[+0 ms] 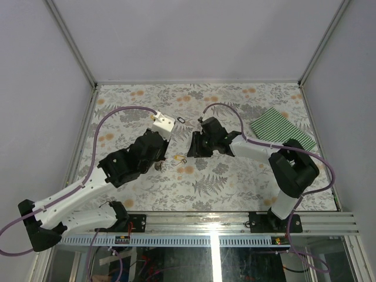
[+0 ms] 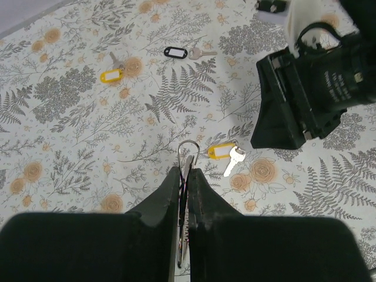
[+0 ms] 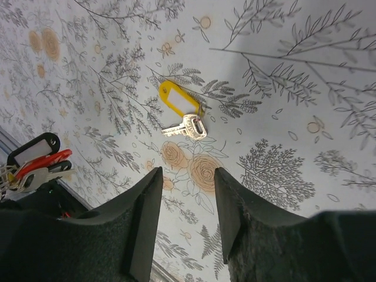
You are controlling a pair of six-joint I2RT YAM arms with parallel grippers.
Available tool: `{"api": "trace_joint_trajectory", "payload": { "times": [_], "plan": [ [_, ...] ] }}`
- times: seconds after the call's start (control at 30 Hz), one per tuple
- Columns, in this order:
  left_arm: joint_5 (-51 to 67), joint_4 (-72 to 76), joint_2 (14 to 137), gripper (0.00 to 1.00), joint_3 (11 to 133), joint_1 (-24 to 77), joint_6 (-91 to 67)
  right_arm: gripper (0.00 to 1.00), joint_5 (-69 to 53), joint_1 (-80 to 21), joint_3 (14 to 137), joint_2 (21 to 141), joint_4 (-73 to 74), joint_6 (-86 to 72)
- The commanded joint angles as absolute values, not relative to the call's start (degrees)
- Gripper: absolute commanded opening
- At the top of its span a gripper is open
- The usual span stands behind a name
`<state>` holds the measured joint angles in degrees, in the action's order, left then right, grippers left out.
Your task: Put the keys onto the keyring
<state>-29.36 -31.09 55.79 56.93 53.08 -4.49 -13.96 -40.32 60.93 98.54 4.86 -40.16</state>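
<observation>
I pinch the keyring [image 2: 188,147] in my left tool [image 2: 186,173] for threading; right tool [image 3: 187,176] hovers spread above 1 yellow key [image 3: 183,120].

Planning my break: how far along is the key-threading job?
Partway, apparently: red- and black-tagged keys bunched by the left gripper. In hand: it pinches the thin silver wire keyring; open right gripper hovers over a yellow-tagged key. Left: that, a second yellow-tagged key, a black-tagged key.

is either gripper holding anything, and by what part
The left gripper is shut on the keyring, pinching its wire with one arc poking out past its tips. The right gripper, open above the yellow-tagged key, holds nothing.
</observation>
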Motion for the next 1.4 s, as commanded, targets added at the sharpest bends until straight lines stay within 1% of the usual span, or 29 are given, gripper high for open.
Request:
{"api": "trace_joint_trajectory", "payload": {
  "times": [0.0,0.1,0.27,0.37,0.43,0.5,0.63,0.83,1.13,1.2,1.27,1.37],
  "plan": [
    [-28.4,-31.8,56.8,0.0,60.5,52.8,-4.8,0.46,-10.8,-41.8,58.6,101.0,-4.0,-47.4],
    [-25.8,-32.9,57.5,0.0,61.6,52.8,-4.9,0.44,-9.9,-42.0,58.2,102.1,-5.7,-48.7],
    [-25.1,-35.9,60.2,0.0,63.6,52.8,-7.1,0.43,-9.4,-42.3,58.1,103.6,-7.6,-49.8],
    [-28.7,-38.3,62.1,0.0,64.4,52.9,-9.0,0.43,-9.3,-42.3,57.6,103.9,-8.7,-50.2],
    [-32.4,-38.1,62.5,0.0,63.9,52.9,-11.5,0.43,-9.5,-42.3,57.6,104.3,-8.9,-50.3],
    [-33.6,-36.9,62.2,0.0,63.4,52.9,-13.3,0.43,-9.8,-42.3,57.7,104.7,-9.1,-50.3],
    [-30.4,-34.0,61.5,0.0,62.2,52.9,-9.4,0.43,-10.2,-42.7,58.2,105.8,-9.1,-50.2],
    [-25.9,-33.3,61.0,0.0,61.1,51.2,-9.7,0.41,-10.6,-42.8,58.6,107.2,-9.2,-50.0],
    [-25.3,-31.6,59.5,0.0,59.5,51.1,-7.5,0.37,-12.0,-42.9,59.3,109.3,-11.0,-50.7],
    [-24.7,-33.1,60.2,0.0,60.5,51.0,-7.7,0.36,-12.2,-42.9,59.6,109.8,-11.1,-50.7],
    [-27.8,-35.5,61.6,0.0,62.3,50.8,-9.9,0.36,-12.2,-42.9,59.8,110.2,-11.2,-50.7],
    [-28.7,-37.4,62.7,0.0,64.2,50.4,-11.2,0.34,-12.1,-42.9,60.1,110.6,-11.2,-50.6]
  ]
}}
